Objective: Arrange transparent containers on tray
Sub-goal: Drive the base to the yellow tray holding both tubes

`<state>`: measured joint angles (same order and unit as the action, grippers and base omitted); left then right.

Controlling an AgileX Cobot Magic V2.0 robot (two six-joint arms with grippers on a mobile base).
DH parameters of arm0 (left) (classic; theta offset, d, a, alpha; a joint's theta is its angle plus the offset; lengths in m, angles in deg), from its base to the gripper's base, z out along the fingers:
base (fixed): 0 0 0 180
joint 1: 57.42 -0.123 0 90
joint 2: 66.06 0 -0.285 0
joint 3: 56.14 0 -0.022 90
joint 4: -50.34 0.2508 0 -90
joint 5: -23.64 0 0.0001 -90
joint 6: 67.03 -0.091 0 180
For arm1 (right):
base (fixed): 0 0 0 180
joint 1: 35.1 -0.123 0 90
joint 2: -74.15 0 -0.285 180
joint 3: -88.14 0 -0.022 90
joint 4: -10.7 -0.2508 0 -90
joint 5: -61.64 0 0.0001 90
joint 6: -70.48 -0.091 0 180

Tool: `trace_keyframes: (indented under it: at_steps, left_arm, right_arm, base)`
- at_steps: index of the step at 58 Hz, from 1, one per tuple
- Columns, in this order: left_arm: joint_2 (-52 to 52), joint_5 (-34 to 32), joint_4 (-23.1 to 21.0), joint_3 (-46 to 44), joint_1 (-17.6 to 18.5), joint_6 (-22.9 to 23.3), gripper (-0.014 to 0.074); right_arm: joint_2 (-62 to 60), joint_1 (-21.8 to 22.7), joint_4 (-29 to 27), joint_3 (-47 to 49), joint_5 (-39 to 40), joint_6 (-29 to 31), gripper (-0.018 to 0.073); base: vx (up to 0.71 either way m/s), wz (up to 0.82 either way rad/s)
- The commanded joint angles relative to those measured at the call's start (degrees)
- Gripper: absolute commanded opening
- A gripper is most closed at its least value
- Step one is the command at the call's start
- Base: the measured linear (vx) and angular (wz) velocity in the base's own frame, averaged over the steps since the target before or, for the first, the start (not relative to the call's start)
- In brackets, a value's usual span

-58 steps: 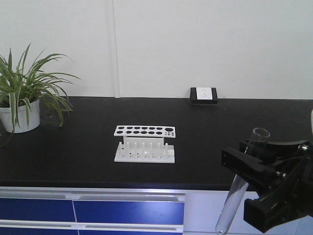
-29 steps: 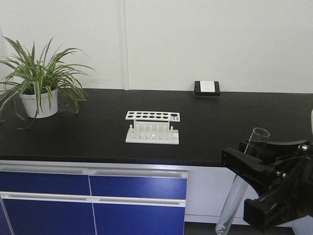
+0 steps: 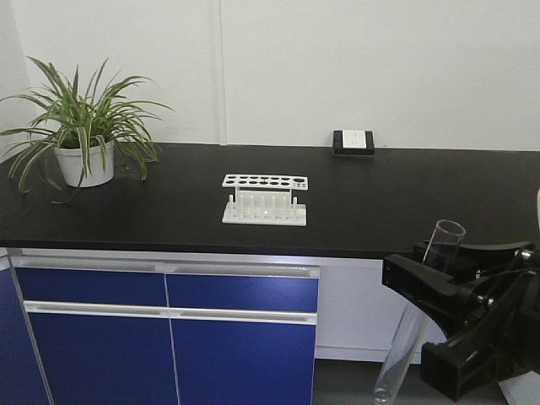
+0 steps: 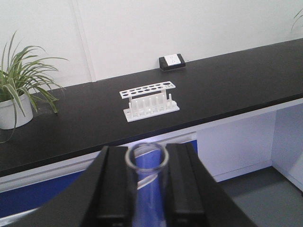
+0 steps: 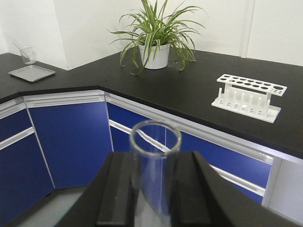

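Glass test tube (image 4: 147, 194) clamped in my left gripper (image 4: 147, 153); second test tube (image 5: 155, 175) clamped in right gripper (image 5: 156, 156); white rack (image 3: 264, 201) on black counter (image 3: 396, 207)

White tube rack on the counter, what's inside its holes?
The white rack holds no tubes; only its own pegs show under the holes. Nothing blocks the view of it.

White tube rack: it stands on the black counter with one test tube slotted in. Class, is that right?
No. The white tube rack stands on the black counter, but with no test tube slotted in; the exterior front-facing view shows it empty.
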<state>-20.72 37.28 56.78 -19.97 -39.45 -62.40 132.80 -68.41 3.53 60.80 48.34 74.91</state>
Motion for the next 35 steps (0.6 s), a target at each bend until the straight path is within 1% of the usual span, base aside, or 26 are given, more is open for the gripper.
trace_keyframes:
  at_steps: [1, 20, 35]
  left_arm:
    - [-0.16, -4.6, 0.09, -2.03, 0.36, 0.27, 0.01]
    - [-0.16, -4.6, 0.09, -2.03, 0.36, 0.27, 0.01]
    - [-0.16, -4.6, 0.09, -2.03, 0.36, 0.27, 0.01]
  right_arm:
    - [-0.59, 0.18, -0.09, 1.83, 4.91, 0.26, 0.0081]
    - [-0.59, 0.18, -0.09, 1.83, 4.86, 0.26, 0.0081]
    - [-0.59, 0.18, -0.09, 1.83, 4.86, 0.26, 0.0081]
  base:
    - [-0.19, 0.03]
    - [-0.17, 0.06]
    - [-0.12, 0.26]
